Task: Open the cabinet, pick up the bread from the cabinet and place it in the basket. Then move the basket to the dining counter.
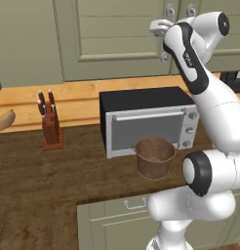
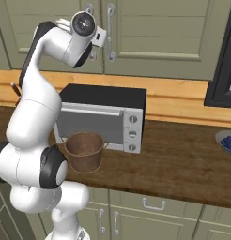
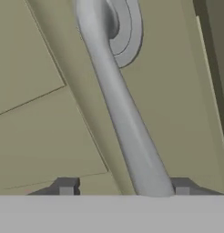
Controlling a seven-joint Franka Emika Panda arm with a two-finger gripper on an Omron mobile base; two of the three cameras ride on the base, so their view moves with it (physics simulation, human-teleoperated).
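Observation:
The cabinet (image 1: pixel 117 34) above the worktop has both sage-green doors closed. The bread is hidden behind them. My gripper (image 3: pixel 124 186) is raised against the left door, and that door's curved silver handle (image 3: pixel 118 104) runs between its two fingertips. The fingertips (image 3: pixel 66 185) stand apart on either side of the bar without touching it, so the gripper is open. From the base views the hand (image 1: pixel 161 27) (image 2: pixel 99 36) covers part of that handle. The brown basket (image 1: pixel 154 156) (image 2: pixel 84 151) stands empty on the worktop, in front of the toaster oven. The dining counter is out of view.
A black and silver toaster oven (image 1: pixel 146 122) (image 2: pixel 103 117) sits under the cabinet, right behind the basket. A knife block (image 1: pixel 50 122) stands to the left. A bowl of dark berries (image 2: pixel 227 140) is at the far right. Drawer fronts (image 2: pixel 152 204) line the worktop's front.

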